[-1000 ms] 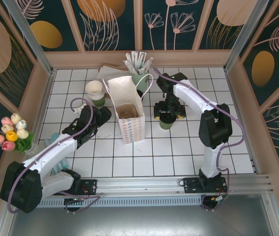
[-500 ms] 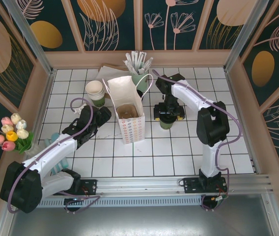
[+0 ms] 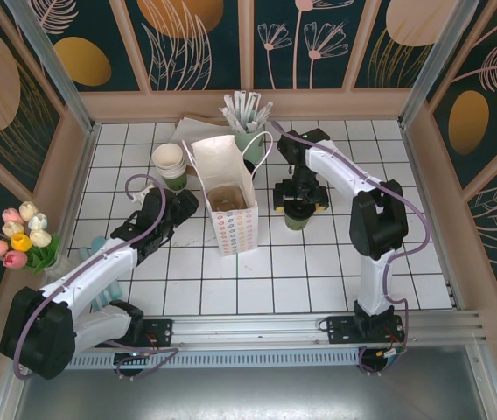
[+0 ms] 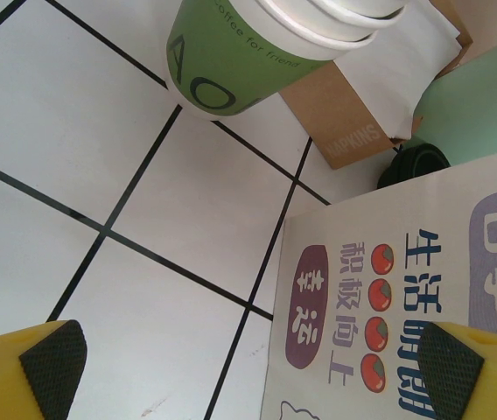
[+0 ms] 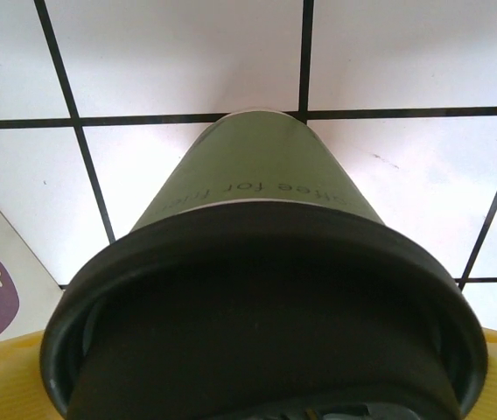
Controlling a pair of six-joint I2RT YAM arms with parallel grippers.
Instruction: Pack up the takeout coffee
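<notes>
The takeout coffee [image 3: 297, 216], a green paper cup with its black lid [image 5: 257, 324] on, stands on the white tiles right of the paper bag [image 3: 225, 206]. My right gripper [image 3: 300, 204] hangs directly over it and stands open, a yellow finger on either side of the lid. In the right wrist view the lid sits close under the camera, with the green side [image 5: 266, 166] running down to the tiles. My left gripper [image 3: 181, 204] is open and empty beside the bag's left face [image 4: 406, 289], low over the tiles.
The white bag stands open in the middle with something brown inside. A stack of lidless cups [image 3: 169, 164] is at its back left; a mint holder of white sticks [image 3: 247, 122] and a brown napkin box [image 4: 345, 122] are behind. Tulips [image 3: 21, 236] lie at the far left.
My right gripper has hardly moved above the cup. The cup, the bag and my left arm have stayed put.
</notes>
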